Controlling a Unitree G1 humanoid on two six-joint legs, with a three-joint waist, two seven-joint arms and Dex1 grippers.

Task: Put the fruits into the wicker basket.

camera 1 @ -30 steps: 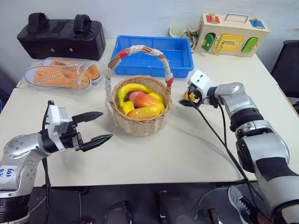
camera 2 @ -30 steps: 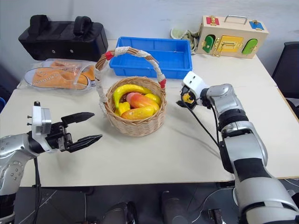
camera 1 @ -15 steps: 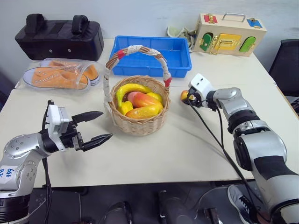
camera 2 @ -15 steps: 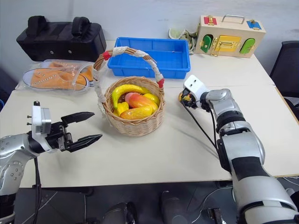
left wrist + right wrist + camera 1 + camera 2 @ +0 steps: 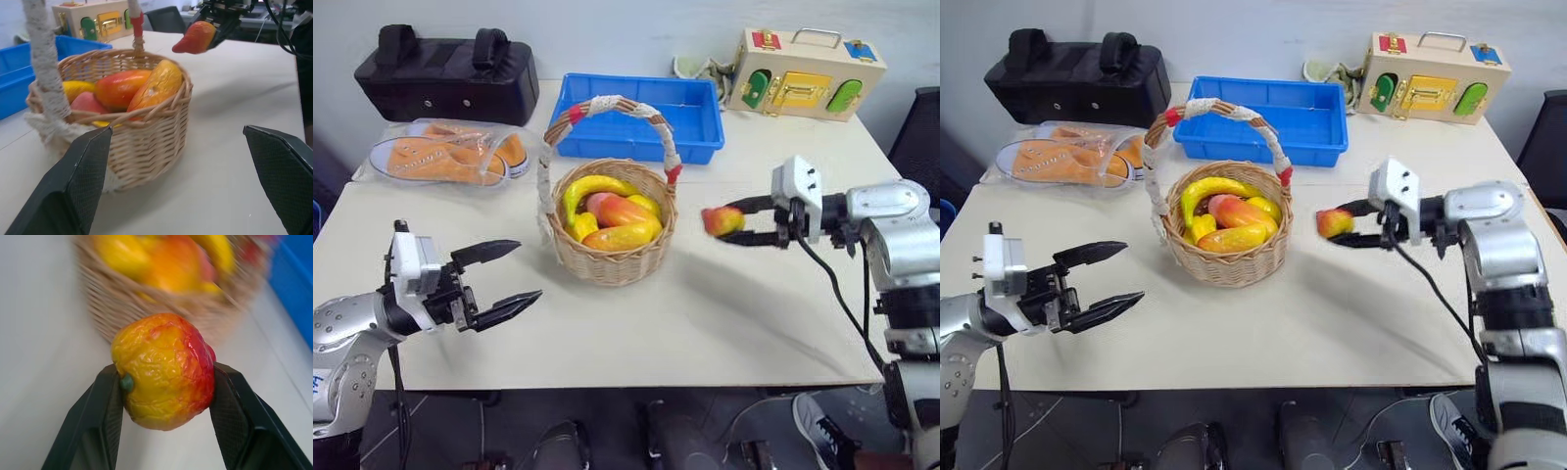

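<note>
Right end effector (image 5: 736,223): clamps peach (image 5: 722,220), held above the worktop
Wicker basket (image 5: 612,264): lies left of peach; near
Left end effector (image 5: 509,276): wide, empty

Bright, even overhead light; soft shadows lie on the table (image 5: 724,323). In the right wrist view the wicker basket (image 5: 161,289) blurs behind a sharp peach (image 5: 164,369).

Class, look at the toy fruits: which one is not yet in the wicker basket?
The red-and-yellow peach, held off the table in the right gripper. The other fruits lie inside the wicker basket.
</note>
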